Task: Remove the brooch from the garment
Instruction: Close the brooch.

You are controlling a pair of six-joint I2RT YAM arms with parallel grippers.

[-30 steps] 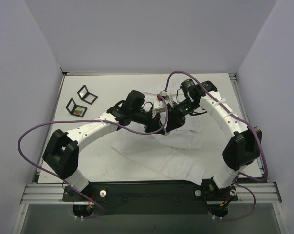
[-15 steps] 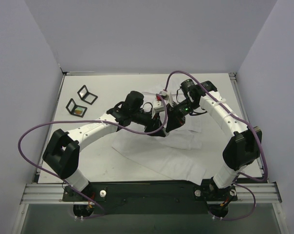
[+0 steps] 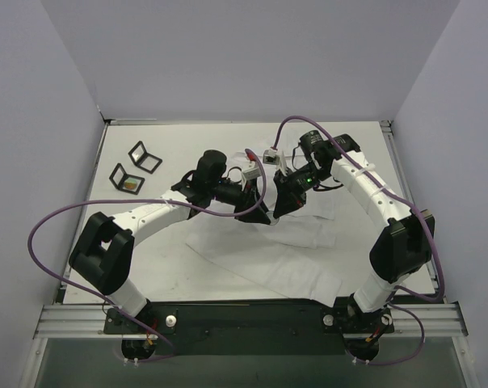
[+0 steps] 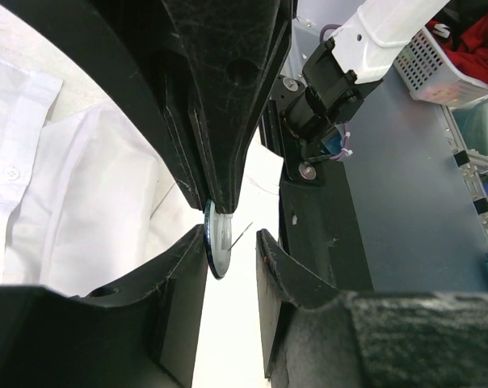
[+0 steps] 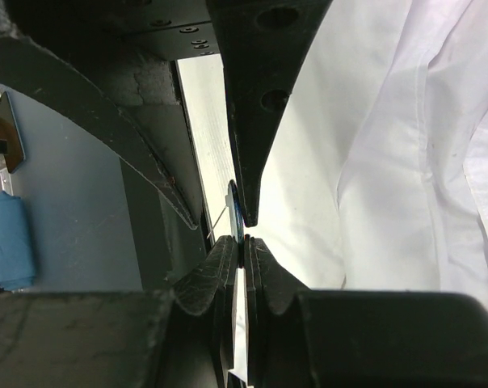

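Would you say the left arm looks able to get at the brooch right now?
Probably yes: the open left pincer straddles the brooch, which the shut right pincer holds.

Soft, even light from above casts only faint shadows on the table (image 3: 187,137). In the wrist views the white garment (image 5: 389,162) glares near washout, while the left gripper's fingers (image 4: 171,307) loom dark and blurred.

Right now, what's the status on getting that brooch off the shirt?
Right end effector shut on the brooch. Left end effector open beside it. Garment lies below; brooch looks free of it. Nothing in the way.
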